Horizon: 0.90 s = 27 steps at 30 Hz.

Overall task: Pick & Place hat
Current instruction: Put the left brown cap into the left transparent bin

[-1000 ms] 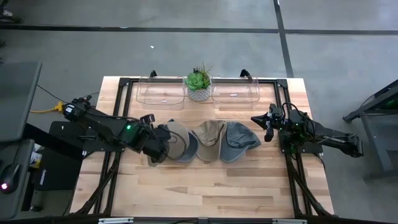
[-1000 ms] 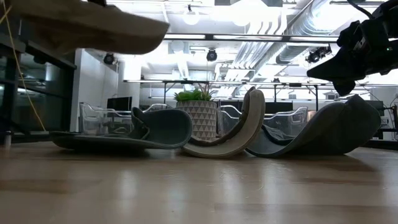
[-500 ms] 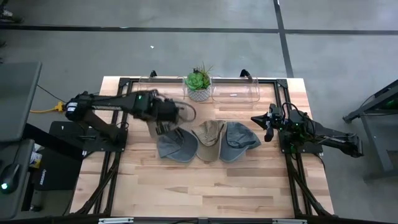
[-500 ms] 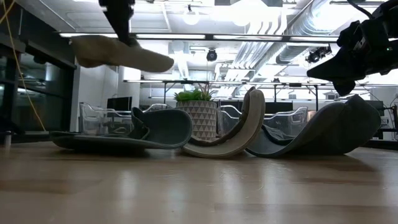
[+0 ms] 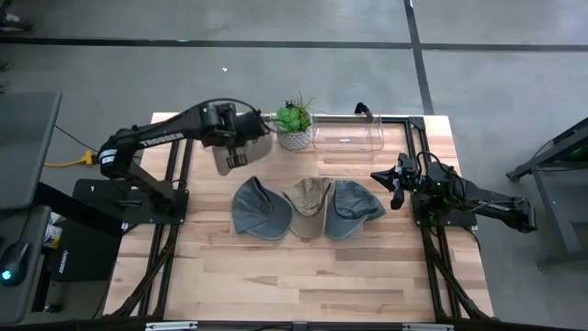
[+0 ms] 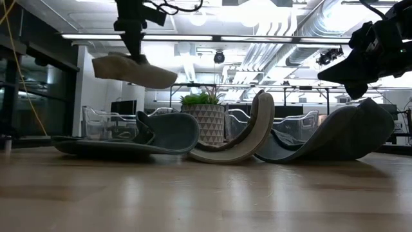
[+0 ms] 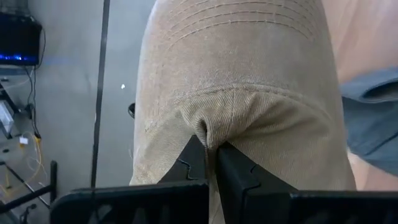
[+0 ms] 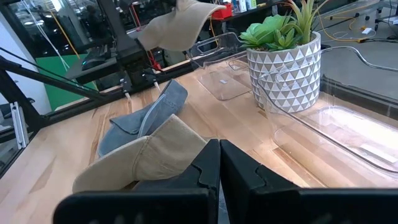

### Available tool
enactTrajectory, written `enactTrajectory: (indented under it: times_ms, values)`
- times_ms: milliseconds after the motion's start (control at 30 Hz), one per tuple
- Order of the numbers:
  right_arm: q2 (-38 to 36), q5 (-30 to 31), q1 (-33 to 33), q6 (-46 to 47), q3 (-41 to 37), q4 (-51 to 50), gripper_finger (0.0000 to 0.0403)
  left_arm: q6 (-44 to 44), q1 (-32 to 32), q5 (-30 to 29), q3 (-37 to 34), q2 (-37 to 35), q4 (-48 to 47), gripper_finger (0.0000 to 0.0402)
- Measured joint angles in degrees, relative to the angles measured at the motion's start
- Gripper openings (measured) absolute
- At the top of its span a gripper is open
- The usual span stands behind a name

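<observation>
A grey concrete floor surrounds the pale wood table (image 5: pixel 303 276), and the low view looks past it into a bright room of pipes and ceiling lights. Three hats lie in a row mid-table: a grey hat (image 5: pixel 255 210), a tan cap (image 5: pixel 309 204) and a blue-grey hat (image 5: pixel 354 208), each touching the next. Behind them stands a potted plant (image 5: pixel 294 124) with a clear bin (image 5: pixel 349 136) beside it. The left gripper (image 7: pixel 210 148) is pinched tight on the crown fabric of a beige hat (image 5: pixel 241 152), held in the air over the table's back left part. The hat and arm cover much of what lies beneath in the high view, but a second bin there can be made out in the low view. The right gripper (image 5: pixel 393 188) hangs by the blue-grey hat, fingers pressed together on nothing. In the low view the left arm is cut off at the top.
</observation>
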Motion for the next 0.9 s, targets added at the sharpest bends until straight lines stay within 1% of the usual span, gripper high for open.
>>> enactTrajectory:
  times_ms: [233, 367, 567, 733, 900]
  values:
    - [0.0, 0.0, 0.0, 0.0, 0.0, 0.0, 0.0004, 7.1, 7.3, 5.1, 0.0, 0.0, 1.4, 0.0]
    - [0.0, 0.0, 0.0, 0.0, 0.0, 0.0, 0.0005, 11.3, 11.8, 10.7, 1.1, -0.6, 2.1, 0.0]
    - [0.0, 0.0, 0.0, 0.0, 0.0, 0.0, 0.0005, 17.0, 18.3, 15.6, 3.3, -2.2, 4.3, 0.0]
    - [0.0, 0.0, 0.0, 0.0, 0.0, 0.0, 0.0005, 19.0, 24.4, 24.7, 5.3, -2.6, 4.7, 0.0]
    - [0.0, 0.0, 0.0, 0.0, 0.0, 0.0, 0.0005, 21.8, 30.1, 32.8, 5.6, -2.8, 5.6, 0.0]
